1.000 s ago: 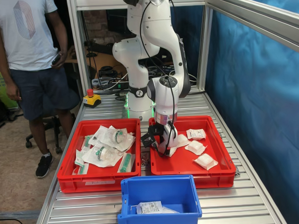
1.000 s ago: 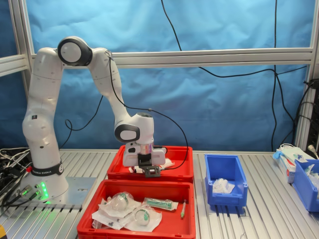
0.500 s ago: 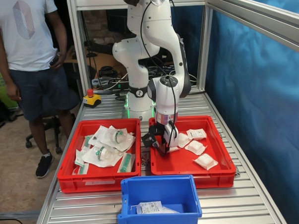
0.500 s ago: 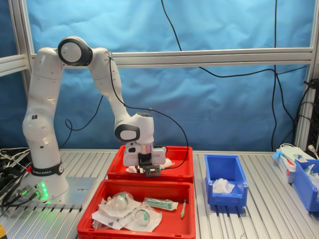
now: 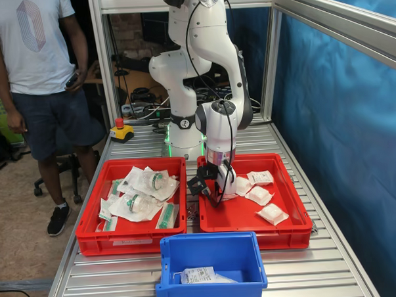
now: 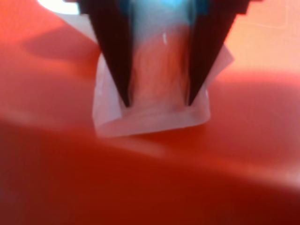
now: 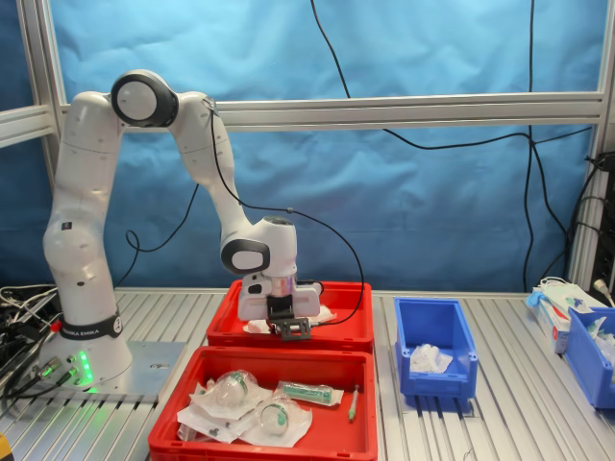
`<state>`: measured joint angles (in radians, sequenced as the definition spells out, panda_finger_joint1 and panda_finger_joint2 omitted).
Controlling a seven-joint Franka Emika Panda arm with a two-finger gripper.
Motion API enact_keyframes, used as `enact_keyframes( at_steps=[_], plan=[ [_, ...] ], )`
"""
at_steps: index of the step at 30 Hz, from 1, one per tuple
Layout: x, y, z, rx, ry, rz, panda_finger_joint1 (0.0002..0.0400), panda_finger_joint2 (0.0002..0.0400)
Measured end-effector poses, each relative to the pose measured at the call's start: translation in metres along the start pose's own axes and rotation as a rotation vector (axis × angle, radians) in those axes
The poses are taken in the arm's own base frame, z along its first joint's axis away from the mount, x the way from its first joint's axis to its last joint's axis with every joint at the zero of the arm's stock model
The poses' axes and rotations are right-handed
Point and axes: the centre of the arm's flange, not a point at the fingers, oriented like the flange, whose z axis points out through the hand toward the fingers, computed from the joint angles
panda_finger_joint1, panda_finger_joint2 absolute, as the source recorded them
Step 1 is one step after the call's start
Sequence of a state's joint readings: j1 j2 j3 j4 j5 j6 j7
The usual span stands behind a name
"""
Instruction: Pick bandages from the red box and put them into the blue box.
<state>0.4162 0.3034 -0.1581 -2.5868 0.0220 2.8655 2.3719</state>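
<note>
Red box [image 5: 300,220] floor | pincer [image 6: 157,101] pinching bandage [image 6: 150,119] | near inner rim, blue box [image 5: 212,243] apart

The arm [image 7: 86,221] is glossy white with rounded links, dark grey joint caps and black cables along it. Green lights glow at its base. The gripper [image 6: 157,101] has black tapered fingers [image 6: 115,61].
</note>
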Motion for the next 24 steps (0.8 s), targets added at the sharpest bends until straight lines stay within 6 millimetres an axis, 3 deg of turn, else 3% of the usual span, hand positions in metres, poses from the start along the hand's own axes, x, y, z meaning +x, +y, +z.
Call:
enact_keyframes(
  at_steps=[15, 24],
  plan=[
    [0.003, -0.004, -0.001, 0.006, 0.002, 0.009, 0.0076, 0.0076],
    [0.013, -0.019, -0.014, -0.01, 0.026, 0.042, 0.0076, 0.0076]
  ],
)
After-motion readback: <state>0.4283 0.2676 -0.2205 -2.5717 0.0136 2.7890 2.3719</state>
